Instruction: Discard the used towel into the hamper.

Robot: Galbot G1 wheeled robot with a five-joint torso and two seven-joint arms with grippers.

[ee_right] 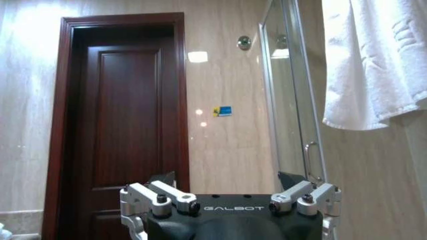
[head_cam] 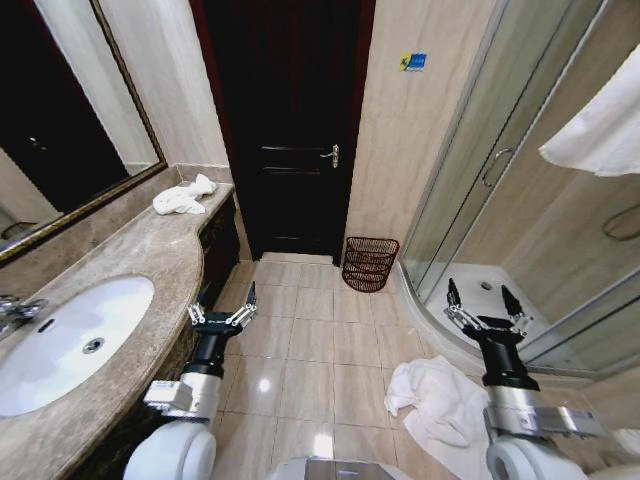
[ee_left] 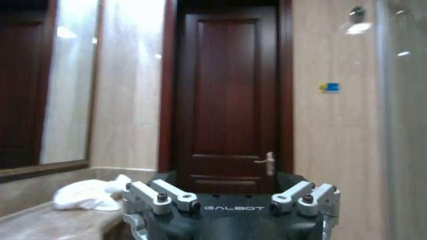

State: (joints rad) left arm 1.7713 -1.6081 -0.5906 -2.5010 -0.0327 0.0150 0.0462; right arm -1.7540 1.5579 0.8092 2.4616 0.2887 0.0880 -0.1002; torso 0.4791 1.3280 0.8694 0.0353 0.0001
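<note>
- Two white towels could be the used one: a crumpled towel (head_cam: 185,196) on the far end of the marble counter (head_cam: 120,260), beside the mirror (head_cam: 60,120), and a heap of towel (head_cam: 440,400) on the floor tiles just in front of the right arm. A third hangs at the shower glass (ee_right: 373,65); I would leave that one alone.
- The hamper (head_cam: 369,264) stands on the floor against the wall, between the dark door (head_cam: 290,130) and the shower enclosure (head_cam: 500,200), well apart from both towels.
- The left gripper (head_cam: 222,305) is held up over the floor beside the counter edge, fingers apart and holding nothing.
- The right gripper (head_cam: 487,305) is raised above the shower threshold, fingers likewise spread and empty.
- The step in hand looks like the approach, with nothing grasped yet. The floor heap seems the likelier target and lies nearest the right arm.
- To do it well, come down over the thickest fold of the heap, with the fingers wide, and pinch deep so that several layers come up together.
- Lift high enough that trailing cloth does not drag or catch on the shower threshold.
- The hamper's mouth is small, so let go only when the bundle hangs right above it.
</note>
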